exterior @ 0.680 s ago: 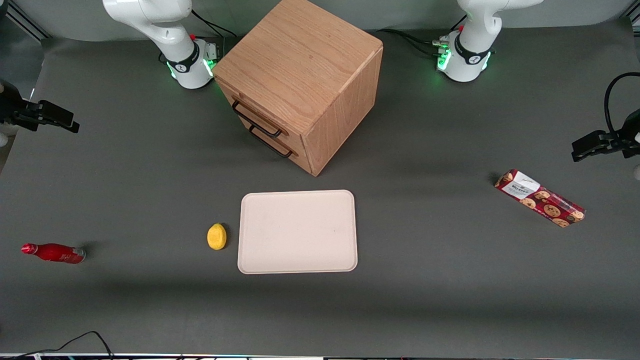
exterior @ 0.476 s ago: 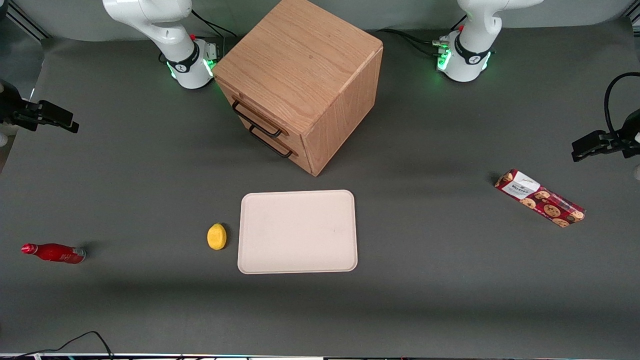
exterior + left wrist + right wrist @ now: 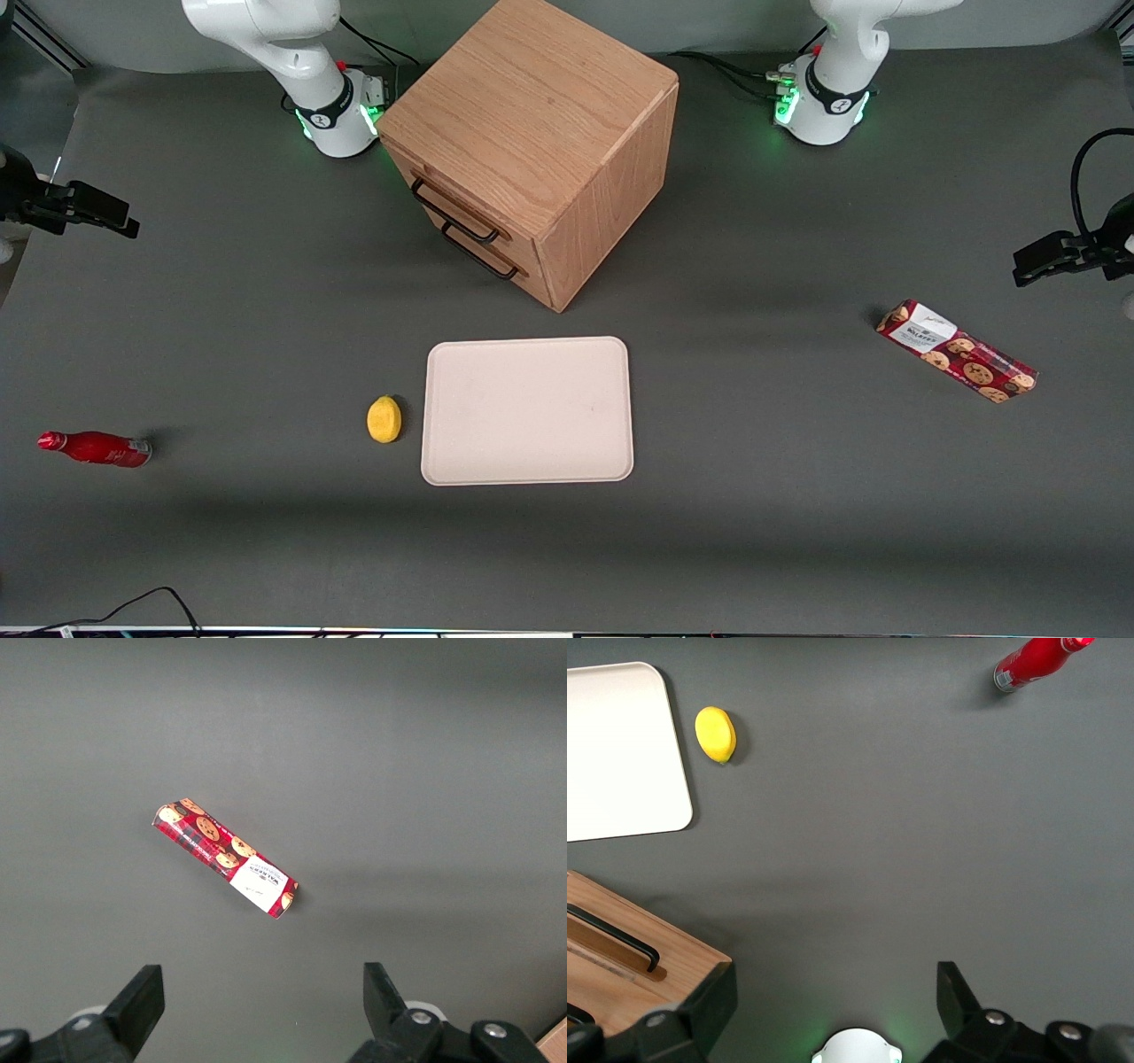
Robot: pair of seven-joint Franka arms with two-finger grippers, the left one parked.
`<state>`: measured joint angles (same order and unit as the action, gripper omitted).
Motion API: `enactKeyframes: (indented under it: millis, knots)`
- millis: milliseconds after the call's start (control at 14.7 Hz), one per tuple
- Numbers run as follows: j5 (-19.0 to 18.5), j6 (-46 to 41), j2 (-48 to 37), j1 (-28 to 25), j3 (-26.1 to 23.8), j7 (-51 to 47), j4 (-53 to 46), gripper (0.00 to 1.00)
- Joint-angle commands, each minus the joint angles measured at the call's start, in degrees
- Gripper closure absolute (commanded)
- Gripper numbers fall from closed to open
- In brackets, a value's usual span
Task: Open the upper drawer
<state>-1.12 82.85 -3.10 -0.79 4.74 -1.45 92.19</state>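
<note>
The pincer [image 3: 833, 1001] hangs wide open and empty above the worktop [image 3: 266, 292] at the working arm's end, well apart from the closed upper drawer [image 3: 454, 209].

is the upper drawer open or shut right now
Shut: the upper drawer sits flush with the cabinet front. The claw is open, well off toward the working arm's end.

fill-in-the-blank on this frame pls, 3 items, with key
1. The upper drawer of the cabinet is ____.
2. The gripper, jaws open, hangs above the table toward the working arm's end and holds ____.
3. The yellow lemon lies beside the ____, not on it.

Missing words: closed; nothing; tray
</note>
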Motion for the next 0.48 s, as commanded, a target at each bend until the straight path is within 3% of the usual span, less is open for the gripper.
enactKeyframes:
  millis: [0,408]
  knots:
    - [-0.73,-1.28,0.72,0.44,-0.35,0.40,-1.49,0.00]
    - [-0.20,-1.37,0.46,-0.97,-0.96,0.48,-1.66,0.00]
